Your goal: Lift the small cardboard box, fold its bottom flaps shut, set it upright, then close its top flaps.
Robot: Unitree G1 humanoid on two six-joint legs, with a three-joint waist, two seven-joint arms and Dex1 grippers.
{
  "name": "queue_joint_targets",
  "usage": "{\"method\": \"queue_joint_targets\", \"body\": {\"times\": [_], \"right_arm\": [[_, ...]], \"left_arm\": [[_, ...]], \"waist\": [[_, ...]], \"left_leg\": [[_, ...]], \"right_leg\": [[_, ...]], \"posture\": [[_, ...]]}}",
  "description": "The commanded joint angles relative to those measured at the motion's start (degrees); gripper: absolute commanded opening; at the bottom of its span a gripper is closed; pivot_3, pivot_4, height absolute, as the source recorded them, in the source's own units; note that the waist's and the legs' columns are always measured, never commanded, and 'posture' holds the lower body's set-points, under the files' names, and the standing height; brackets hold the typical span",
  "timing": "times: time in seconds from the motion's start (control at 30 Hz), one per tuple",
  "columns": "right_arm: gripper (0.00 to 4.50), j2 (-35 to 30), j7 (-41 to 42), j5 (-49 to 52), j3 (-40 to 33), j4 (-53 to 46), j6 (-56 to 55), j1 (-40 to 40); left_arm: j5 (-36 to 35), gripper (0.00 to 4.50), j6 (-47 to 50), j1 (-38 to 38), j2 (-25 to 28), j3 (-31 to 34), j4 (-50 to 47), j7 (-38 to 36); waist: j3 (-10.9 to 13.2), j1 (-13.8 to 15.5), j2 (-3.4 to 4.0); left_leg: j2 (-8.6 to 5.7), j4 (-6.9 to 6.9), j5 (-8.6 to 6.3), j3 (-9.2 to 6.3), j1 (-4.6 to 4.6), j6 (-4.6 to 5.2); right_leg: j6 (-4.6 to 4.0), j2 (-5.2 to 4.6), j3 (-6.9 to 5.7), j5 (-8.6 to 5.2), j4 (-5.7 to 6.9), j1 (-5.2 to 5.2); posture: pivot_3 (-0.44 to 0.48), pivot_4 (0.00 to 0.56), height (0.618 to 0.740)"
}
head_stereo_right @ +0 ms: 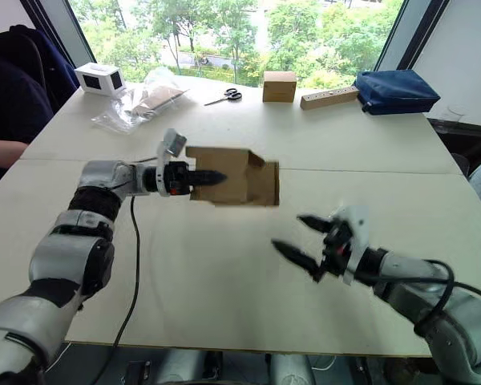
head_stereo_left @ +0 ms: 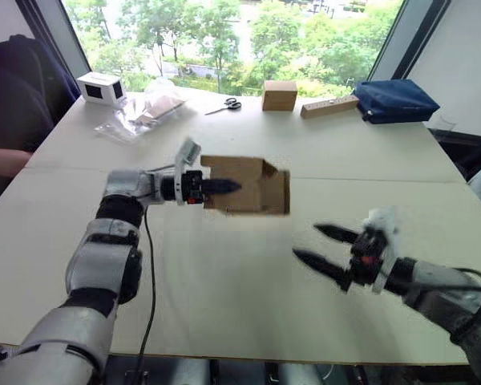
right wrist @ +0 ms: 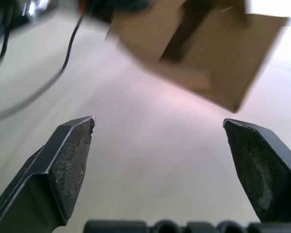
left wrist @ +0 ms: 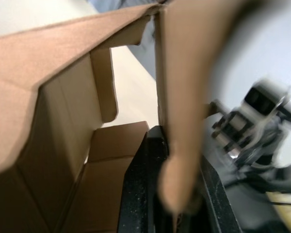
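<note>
The left gripper is clamped on a wall of the small cardboard box, lifted with its flaps unfolded, while the right gripper moves, jaws apart, so all the folding seems left.

Each arm is built from rounded silver-grey shell segments separated by black ribbed joint bands, with a black cable routed along the outside. The left gripper and right gripper each carry two tapered matte-black fingers on a black wrist block with small red markings. A white housing is mounted at each wrist.
</note>
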Motion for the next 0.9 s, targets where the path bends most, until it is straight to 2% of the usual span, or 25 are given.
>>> {"method": "queue_joint_targets", "body": {"times": [0.03, 0.2, 0.3, 0.4, 0.47, 0.5, 0.53, 0.6, 0.63, 0.9], "right_arm": [[4.50, 4.21, -7.81, 10.75, -5.67, 4.26, -2.20, -8.32], [4.50, 6.51, -13.75, 15.82, -5.91, 7.84, -3.64, -16.41], [3.74, 7.35, -13.85, 14.86, -2.53, 9.92, -5.11, -23.67], [2.64, 6.53, -12.57, 3.69, 3.71, 12.34, -8.77, -30.78], [1.95, 7.47, -12.58, 3.11, 4.35, 13.42, -9.44, -33.21], [1.46, 7.95, -12.43, 3.56, 4.23, 13.88, -9.51, -34.10], [1.21, 8.30, -12.37, 3.97, 4.05, 14.20, -9.58, -34.68], [0.29, 8.28, -11.72, 4.18, 3.86, 14.51, -9.51, -35.12], [0.03, 8.40, -11.65, 4.95, 3.59, 14.44, -9.25, -35.14], [0.03, 7.68, -9.87, 5.05, 6.00, 13.94, -7.21, -35.71]], "left_arm": [[-7.78, 0.04, 3.35, 3.27, 0.41, 5.33, -18.08, 5.53], [-11.62, 0.04, 4.03, 4.26, 0.00, 7.39, -26.20, 13.03], [-13.12, 0.00, 2.07, 3.04, 1.23, 7.37, -29.63, 14.20], [-12.11, 0.00, -2.81, 1.03, 1.85, 6.44, -29.27, 15.02], [-12.87, 0.00, -2.89, 0.35, 2.45, 5.70, -28.99, 14.40], [-13.09, 0.00, -3.10, -0.06, 2.67, 5.48, -28.60, 14.35], [-13.38, 0.00, -2.96, -0.34, 3.01, 5.27, -28.40, 14.19], [-13.31, 0.00, -3.25, -0.61, 3.82, 4.38, -28.03, 13.95], [-12.97, 0.00, -3.62, -0.42, 4.33, 3.63, -28.33, 13.64], [-11.54, 0.00, -7.14, -0.14, 8.48, -0.38, -30.44, 11.86]], "waist": [[0.00, 0.05, 0.00], [-0.02, 0.46, 0.04], [-0.01, 0.30, 0.05], [0.00, -0.17, 0.07], [0.00, -0.15, 0.07], [0.00, -0.08, 0.07], [0.00, -0.02, 0.07], [0.00, 0.05, 0.07], [0.00, 0.08, 0.07], [0.00, -0.12, 0.08]], "left_leg": [[0.01, 0.00, 0.01, -0.02, 0.00, -0.01], [-0.06, 0.01, 0.05, -0.06, 0.00, -0.08], [-0.09, 0.05, 0.04, -0.02, 0.00, -0.06], [-0.09, 0.05, 0.04, 0.01, 0.01, -0.06], [-0.07, 0.05, 0.04, -0.01, 0.01, -0.06], [-0.06, 0.04, 0.04, -0.01, 0.01, -0.06], [-0.06, 0.04, 0.04, -0.02, 0.00, -0.06], [-0.06, 0.04, 0.04, 0.01, -0.02, -0.06], [-0.08, 0.06, 0.04, 0.02, -0.03, -0.06], [-0.05, 0.14, 0.02, 0.01, -0.05, -0.02]], "right_leg": [[0.00, -0.01, 0.01, 0.00, 0.03, -0.01], [-0.01, 0.03, -0.03, 0.00, 0.20, -0.04], [0.00, 0.03, -0.01, 0.00, 0.20, -0.02], [0.01, 0.07, 0.01, 0.01, 0.25, -0.06], [0.01, 0.13, 0.00, -0.01, 0.28, -0.08], [0.01, 0.15, 0.00, -0.02, 0.27, -0.08], [0.02, 0.16, 0.00, -0.02, 0.28, -0.08], [0.02, 0.13, 0.01, -0.01, 0.27, -0.08], [0.02, 0.10, 0.01, -0.01, 0.27, -0.08], [0.03, 0.11, 0.01, -0.01, 0.30, -0.08]], "posture": [[0.000, 0.150, 0.740], [0.000, 0.150, 0.740], [0.000, 0.150, 0.740], [0.000, 0.150, 0.740], [0.000, 0.150, 0.740], [0.000, 0.150, 0.740], [0.000, 0.150, 0.740], [0.000, 0.150, 0.740], [0.000, 0.150, 0.740], [0.000, 0.150, 0.740]]}}
